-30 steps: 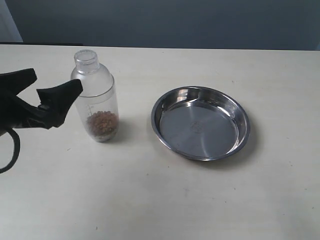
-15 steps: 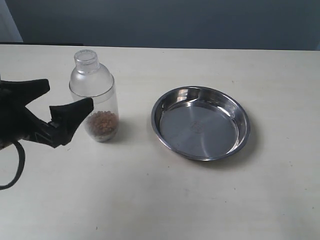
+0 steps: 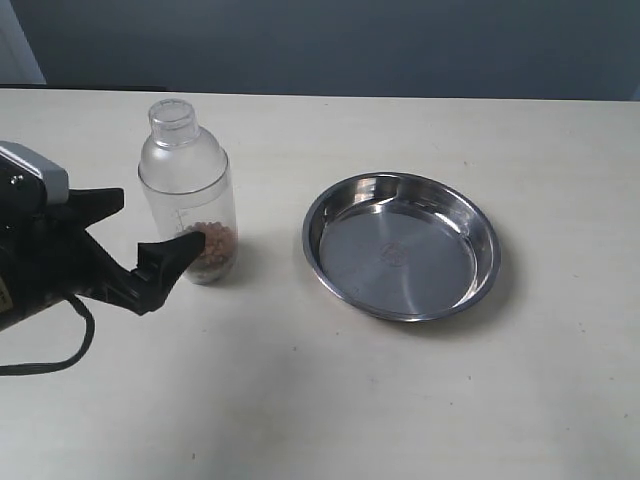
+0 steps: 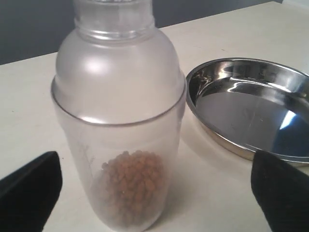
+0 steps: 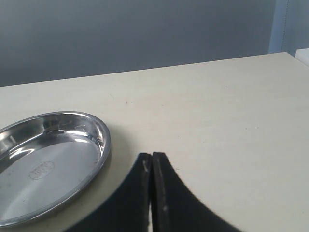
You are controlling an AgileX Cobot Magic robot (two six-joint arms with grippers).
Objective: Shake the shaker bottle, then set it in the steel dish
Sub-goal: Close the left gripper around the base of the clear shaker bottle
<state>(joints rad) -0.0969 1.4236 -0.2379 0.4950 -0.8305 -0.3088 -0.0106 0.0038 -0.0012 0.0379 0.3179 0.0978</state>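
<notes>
The shaker bottle (image 3: 188, 180) stands upright on the table, frosted, with brown granules at its bottom. My left gripper (image 3: 160, 222) is open at the bottle's left side. One finger sits left of it and the near finger (image 3: 172, 257) overlaps its lower part. In the left wrist view the bottle (image 4: 120, 96) fills the gap between the wide-apart fingers of the left gripper (image 4: 154, 162), with no contact showing. The steel dish (image 3: 400, 250) lies empty to the bottle's right, also seen as the dish (image 4: 246, 111) and the dish (image 5: 48, 164). My right gripper (image 5: 152, 157) is shut on nothing, beside the dish.
The cream table (image 3: 330, 400) carries only the bottle and the dish. A dark wall runs behind its far edge. A black cable (image 3: 60, 350) trails from the left arm at the table's left side.
My left gripper has moved right and down, closing in on the bottle's lower half. Bottle and dish have not moved.
</notes>
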